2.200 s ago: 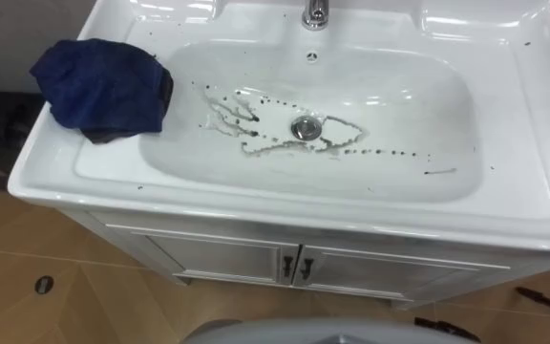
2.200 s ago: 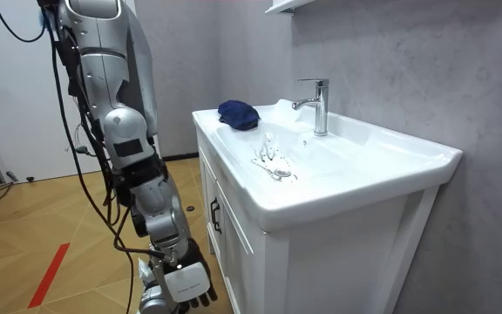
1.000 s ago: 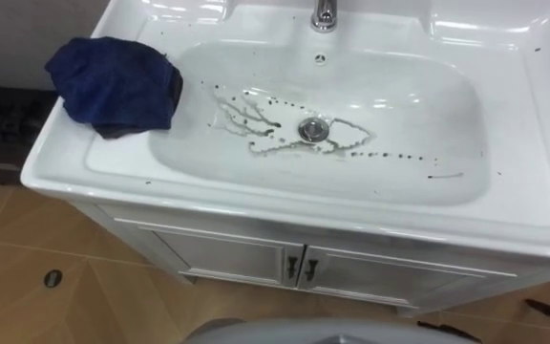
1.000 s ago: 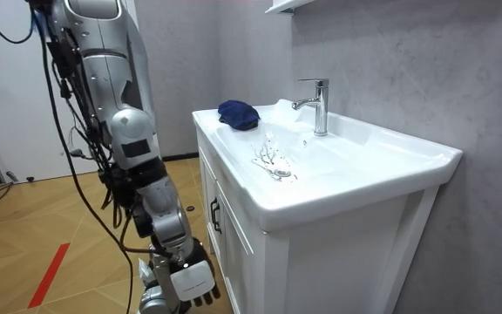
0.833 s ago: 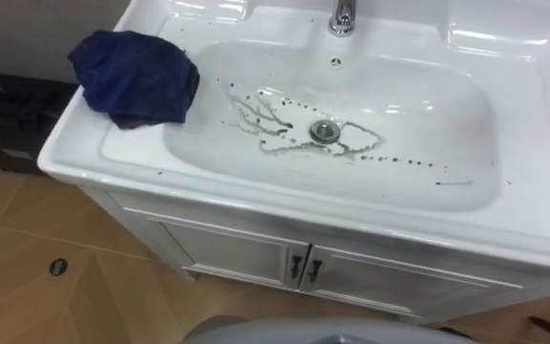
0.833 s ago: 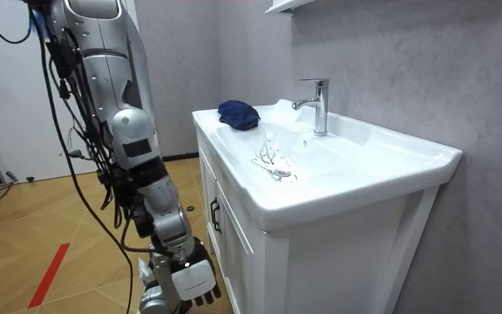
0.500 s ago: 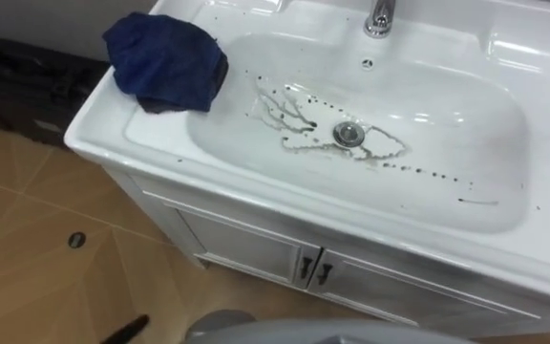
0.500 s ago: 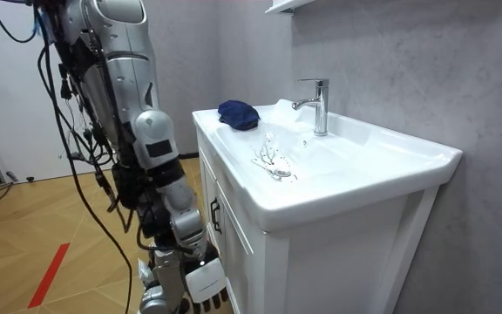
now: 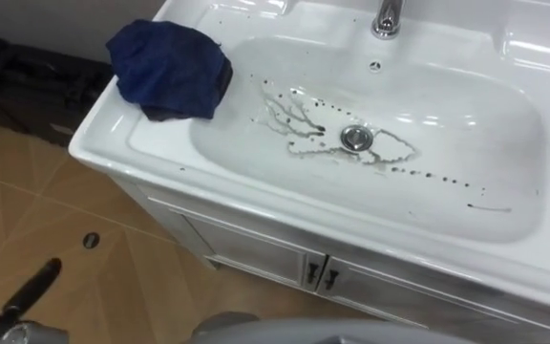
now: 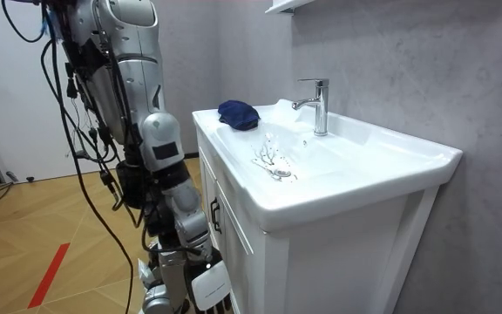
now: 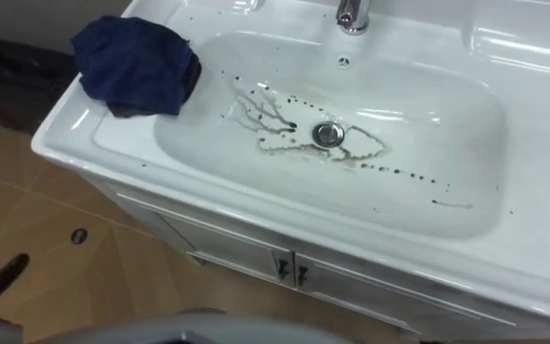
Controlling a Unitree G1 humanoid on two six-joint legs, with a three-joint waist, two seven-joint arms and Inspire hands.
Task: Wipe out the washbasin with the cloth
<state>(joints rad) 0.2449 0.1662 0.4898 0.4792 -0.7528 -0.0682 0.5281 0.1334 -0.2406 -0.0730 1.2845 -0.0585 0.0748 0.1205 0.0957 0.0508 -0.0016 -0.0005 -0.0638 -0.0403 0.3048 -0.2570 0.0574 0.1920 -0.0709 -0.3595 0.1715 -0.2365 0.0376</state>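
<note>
At basin's [image 9: 113, 145] left rim corner, blue cloth [image 9: 169, 69] lying untouched; dark stains [image 9: 289, 117] ringing drain [image 9: 355, 138]. Left hand [image 9: 29, 289] showing low, left of cabinet [image 9: 256, 253]; right hand [image 10: 209, 284] hanging beside cabinet. Cannot tell grip on either. Likely risk: clumsy grab knocking cloth off rim. Tap [image 9: 387, 17] crowding back edge.

The robot stands upright. In the room view its right arm hangs down along the body, elbow slightly bent, with the right hand [image 10: 209, 283] low at the bottom edge. The left hand [image 9: 29, 290] shows in the eye views' lower left corner.
</note>
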